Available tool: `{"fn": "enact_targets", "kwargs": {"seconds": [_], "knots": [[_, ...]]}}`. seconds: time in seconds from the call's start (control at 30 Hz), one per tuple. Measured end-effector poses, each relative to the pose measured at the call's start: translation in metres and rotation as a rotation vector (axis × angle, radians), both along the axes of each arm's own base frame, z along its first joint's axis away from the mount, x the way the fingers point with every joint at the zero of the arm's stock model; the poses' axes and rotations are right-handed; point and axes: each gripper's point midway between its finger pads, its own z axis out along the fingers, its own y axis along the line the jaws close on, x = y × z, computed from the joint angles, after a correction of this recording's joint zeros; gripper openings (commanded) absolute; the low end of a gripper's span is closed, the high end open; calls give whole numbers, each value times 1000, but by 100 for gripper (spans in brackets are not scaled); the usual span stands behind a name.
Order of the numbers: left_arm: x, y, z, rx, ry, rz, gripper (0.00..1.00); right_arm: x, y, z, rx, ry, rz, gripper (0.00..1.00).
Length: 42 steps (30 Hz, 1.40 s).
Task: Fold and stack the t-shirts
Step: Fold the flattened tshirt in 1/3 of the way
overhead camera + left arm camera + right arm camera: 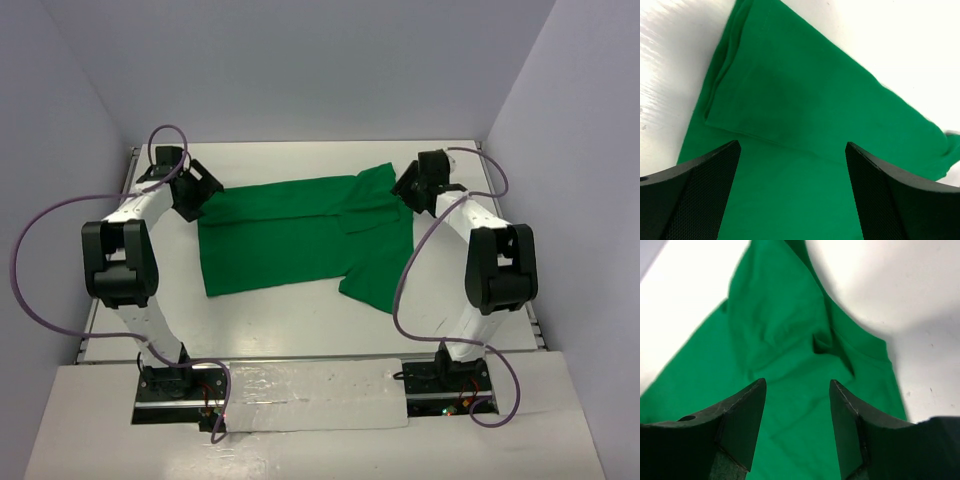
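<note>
A bright green t-shirt point(300, 235) lies on the white table, partly folded, with its sleeves at the right end. My left gripper point(200, 190) is at the shirt's far left corner, open, with green cloth point(790, 120) below its spread fingers. My right gripper point(408, 187) is at the shirt's far right, by the upper sleeve, open over the cloth point(790, 340). Neither gripper holds anything.
The white table point(300, 320) ends at a near edge with a taped strip point(310, 395) between the arm bases. Purple cables point(40, 260) loop beside each arm. Grey walls close in the left, back and right.
</note>
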Motion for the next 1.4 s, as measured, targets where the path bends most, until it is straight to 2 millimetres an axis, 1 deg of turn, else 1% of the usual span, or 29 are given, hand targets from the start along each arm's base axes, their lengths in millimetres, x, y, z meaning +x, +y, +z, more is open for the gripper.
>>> {"fn": "enact_targets", "kwargs": {"seconds": [0.1, 0.2, 0.33, 0.43, 0.6, 0.73, 0.9, 1.07, 1.3, 1.4], "knots": [[0, -9, 1, -7, -8, -22, 94, -8, 2, -14, 1, 37, 25, 55], [-1, -18, 1, -11, -8, -43, 94, -14, 3, -33, 0, 81, 41, 51], [-1, -23, 1, -14, -8, -56, 94, -19, 5, -58, 2, 141, 50, 50], [-2, -24, 1, -14, -8, -57, 94, -21, 5, -69, 1, 168, 50, 51], [-2, -23, 1, -10, -8, -62, 94, -21, 3, -71, -3, 169, 45, 55], [-2, -23, 1, -10, -9, -62, 94, -21, 1, -71, -11, 170, 37, 55], [-2, -23, 1, -10, -8, -62, 94, -24, 0, -73, -12, 186, 27, 51], [-2, -23, 0, -10, -5, -62, 94, -26, -1, -75, -15, 198, 19, 44], [-2, -23, -1, -10, -3, -62, 94, -25, -3, -80, -26, 214, 11, 44], [-2, -23, -1, -10, -3, -62, 94, -25, -4, -82, -32, 222, 7, 46]]}}
